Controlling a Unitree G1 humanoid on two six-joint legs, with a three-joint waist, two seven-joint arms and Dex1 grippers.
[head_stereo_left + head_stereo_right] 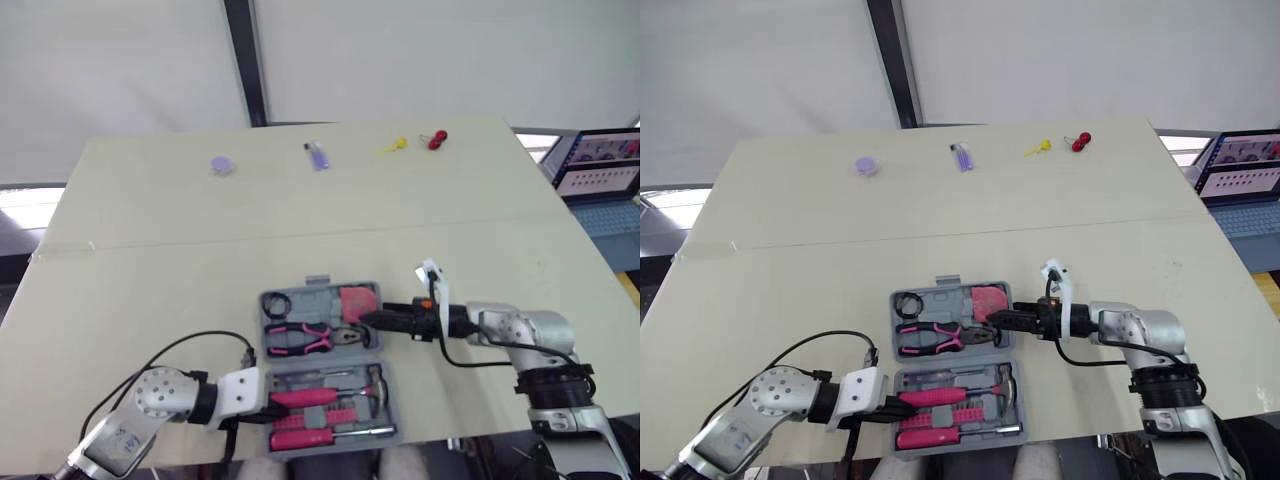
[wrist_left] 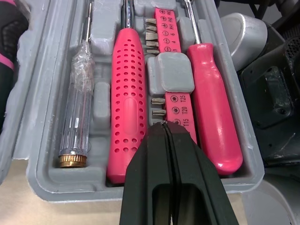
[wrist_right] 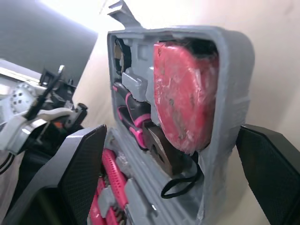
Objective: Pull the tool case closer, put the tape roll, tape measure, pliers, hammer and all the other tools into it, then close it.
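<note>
The tool case (image 1: pixel 315 298) lay open flat close to the near edge of the table (image 1: pixel 150 230), about midway along it, with one half behind the other. It looked like hard moulded plastic: stiff, smooth enough to slide on the tabletop, and probably heavy with steel tools inside. The best hold seemed to be a rim or outer wall, not the shaped insert. To fold it shut, the far rim by the small latch tab would give the most leverage. Any tool sitting loose in its recess could drop out as that half tipped.

The shell was grey. The far half held the black tape roll (image 1: pixel 276 303) at its left corner, the pink-handled pliers (image 1: pixel 310 337) across the middle and the reddish tape measure (image 3: pixel 185 93), wrapped in film, at its right. The near half carried the hammer (image 1: pixel 330 395), a smooth pink screwdriver (image 2: pixel 127 103), a clear-handled one (image 2: pixel 77 103) and a pink bit holder (image 2: pixel 168 35).

The right gripper (image 1: pixel 372 320) reached in from the case's right side with its fingers spread wide, level with the tape measure end of the far half. The left gripper (image 2: pixel 165 126) sat at the left end of the near half, its fingers pressed together and holding nothing
</note>
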